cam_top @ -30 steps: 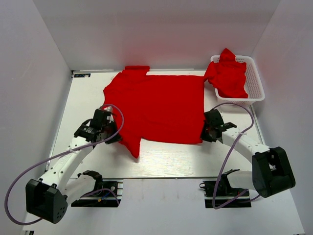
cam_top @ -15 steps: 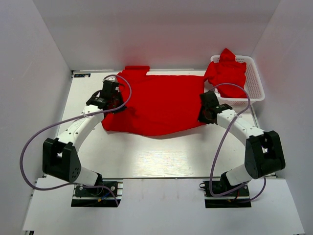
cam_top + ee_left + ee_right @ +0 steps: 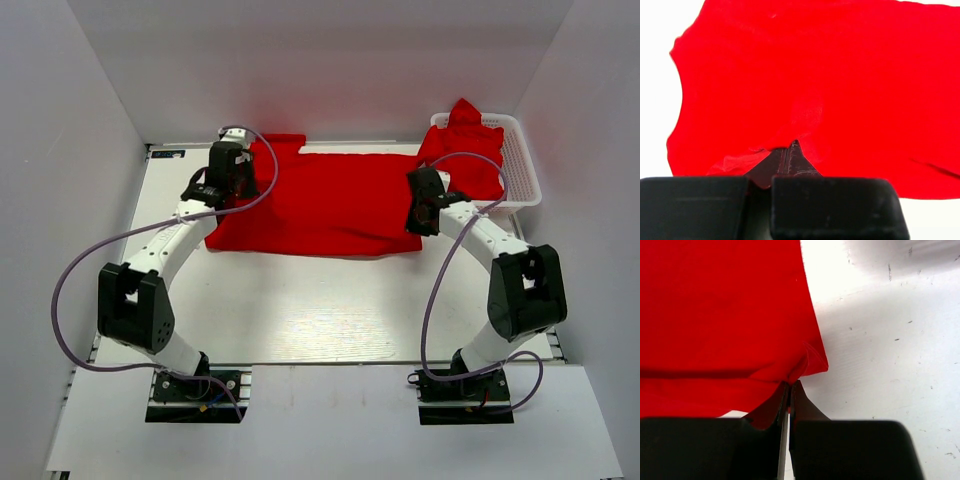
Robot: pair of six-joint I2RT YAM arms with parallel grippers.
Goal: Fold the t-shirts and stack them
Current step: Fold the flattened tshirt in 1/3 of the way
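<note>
A bright red t-shirt (image 3: 320, 205) lies folded in half across the far part of the table. My left gripper (image 3: 232, 188) is shut on the shirt's left part; in the left wrist view the fabric (image 3: 815, 85) bunches at the closed gripper (image 3: 788, 146). My right gripper (image 3: 422, 205) is shut on the shirt's right edge; in the right wrist view a fold of cloth (image 3: 730, 320) is pinched at the closed gripper (image 3: 790, 386). More red t-shirts (image 3: 468, 150) are heaped in the basket.
A white lattice basket (image 3: 522, 165) stands at the far right corner, its shirts spilling over the left rim. White walls enclose the table on three sides. Purple cables loop from both arms. Bare white table (image 3: 320, 300) lies in front of the shirt.
Both grippers carried the shirt's near edge away from the bases toward the far edge, folding the shirt in half. The near half of the table is now uncovered.
</note>
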